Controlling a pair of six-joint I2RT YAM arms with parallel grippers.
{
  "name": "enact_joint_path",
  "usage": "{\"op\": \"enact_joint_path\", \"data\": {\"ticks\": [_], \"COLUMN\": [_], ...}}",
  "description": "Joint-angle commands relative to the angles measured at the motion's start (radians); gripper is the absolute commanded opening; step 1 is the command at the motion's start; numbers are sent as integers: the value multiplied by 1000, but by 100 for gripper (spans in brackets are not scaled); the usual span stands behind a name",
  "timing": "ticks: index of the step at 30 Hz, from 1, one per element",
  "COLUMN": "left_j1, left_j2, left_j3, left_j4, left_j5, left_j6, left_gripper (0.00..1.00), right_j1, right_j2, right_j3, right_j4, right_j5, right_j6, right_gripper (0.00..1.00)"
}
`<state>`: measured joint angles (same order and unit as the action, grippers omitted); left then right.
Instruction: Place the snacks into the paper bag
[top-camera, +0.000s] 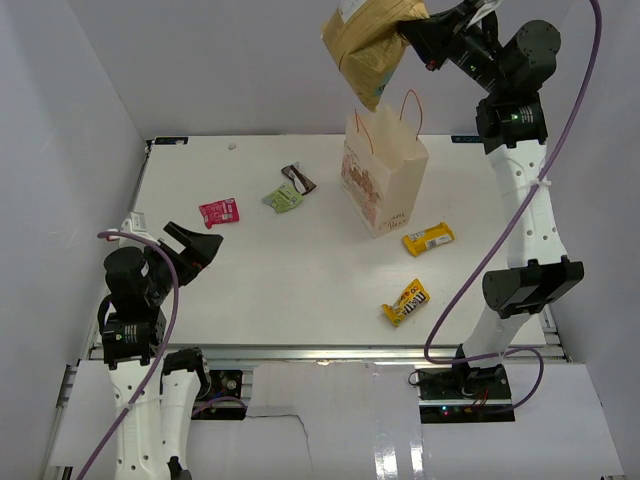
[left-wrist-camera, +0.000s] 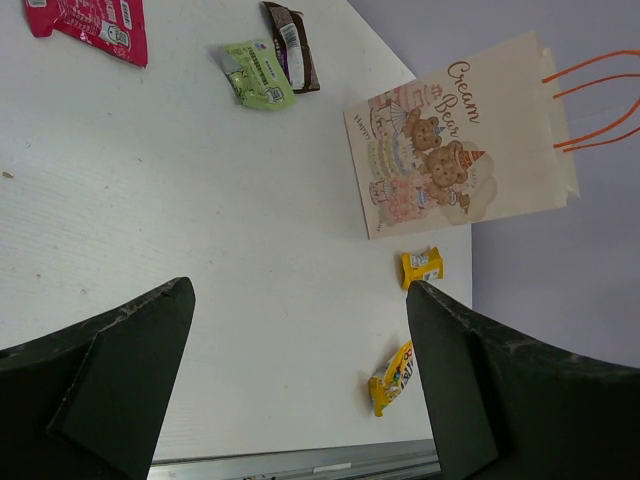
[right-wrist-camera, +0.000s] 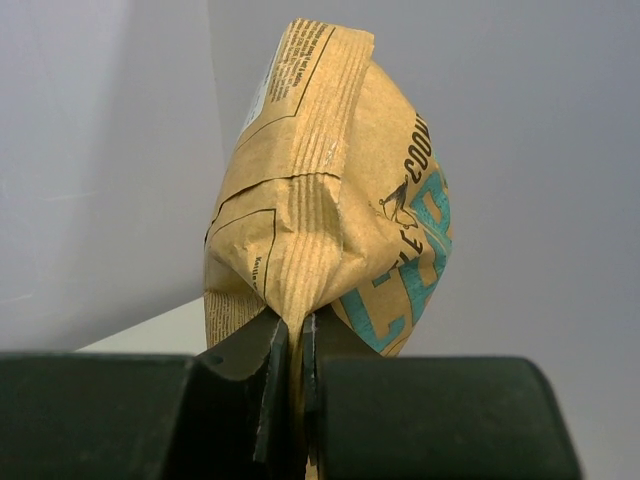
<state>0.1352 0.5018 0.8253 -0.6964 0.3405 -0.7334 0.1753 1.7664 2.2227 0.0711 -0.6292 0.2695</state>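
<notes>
Counter (top-camera: 300, 290): white, and it carries the paper bag and five small packets.
Right arm (top-camera: 520, 200): reaches up and over the far right of the counter.
Left arm (top-camera: 135, 300): low at the near left corner.
Paper bag (top-camera: 385, 180) (left-wrist-camera: 460, 140): cream with red cord handles and a bear picture. It stands upright on the far right part of the counter with its mouth open upward.
Chip bag (top-camera: 368, 45) (right-wrist-camera: 330, 200): tan-yellow and held in the air. From the top camera its lower corner hangs just above the paper bag's handles, and it is not inside the bag.
Right jaws: closed tight on the crimped end seam of the chip bag.
Left jaws: spread wide with nothing between them, above the near left of the counter.
Candy bar (top-camera: 428, 238) (left-wrist-camera: 422, 267): yellow, flat on the counter just beside the paper bag on its near right side.
M&M's pouch (top-camera: 405, 301) (left-wrist-camera: 392, 378): yellow, nearer the front edge and apart from the candy bar.
Pink packet (top-camera: 219, 212) (left-wrist-camera: 90, 25): lies left of centre, well apart from the paper bag.
Green packet (top-camera: 283, 197) (left-wrist-camera: 257, 75): lies between the pink packet and the paper bag.
Dark brown wrapper (top-camera: 299, 178) (left-wrist-camera: 292, 45): touches the green packet's far side.
</notes>
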Motion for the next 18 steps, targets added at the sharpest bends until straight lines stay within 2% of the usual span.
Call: {"op": "enact_joint_path", "data": {"ticks": [1, 9, 18], "left_j1": [-2, -2, 0], "left_j2": [-9, -11, -23], "left_j3": [-11, -23, -38], "left_j4": [11, 14, 14], "left_j5": [2, 8, 9], "left_j6": [3, 3, 0], "left_gripper": [97, 97, 97], "right_j1": [-29, -76, -89], "right_j2": [-27, -61, -208], "right_j3": [45, -49, -435], "right_j4": [122, 102, 72], "right_j5": [36, 16, -9], "right_j6": [0, -32, -217], "right_gripper": [8, 8, 8]}}
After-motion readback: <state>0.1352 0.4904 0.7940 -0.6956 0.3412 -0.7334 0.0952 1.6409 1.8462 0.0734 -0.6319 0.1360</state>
